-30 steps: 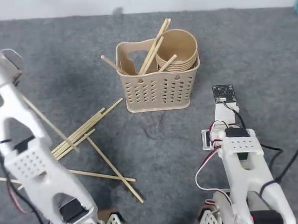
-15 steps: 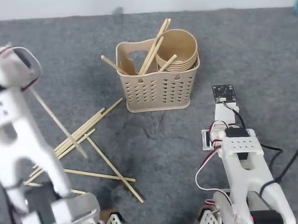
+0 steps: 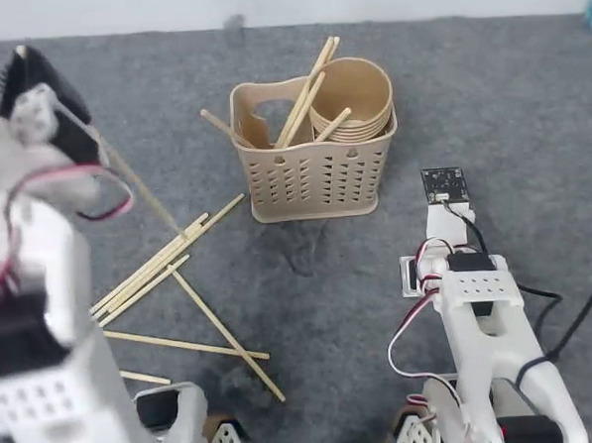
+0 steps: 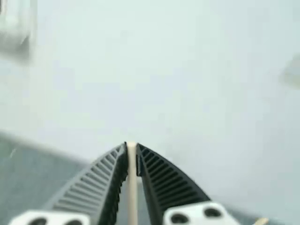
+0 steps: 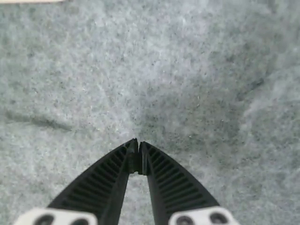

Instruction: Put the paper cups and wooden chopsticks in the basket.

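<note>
You have paper cups (image 3: 354, 94) and a few chopsticks (image 3: 307, 87) in the basket (image 3: 309, 186) top centre, left gripper (image 4: 131, 152) pinching the held chopstick (image 4: 132, 197) upper left, right gripper (image 5: 138, 150) closed on nothing, and loose chopsticks (image 3: 159, 263) lower left yet to collect.

Cups (image 3: 352, 97) in basket (image 3: 309, 181), chopsticks (image 3: 150, 272) beside.

a grey felt-covered table (image 3: 508, 101) carries a beige slotted basket (image 3: 314, 186), upright near its far middle; loose wooden chopsticks (image 3: 152, 269) lie scattered flat, near the basket on the left arm's side.
</note>
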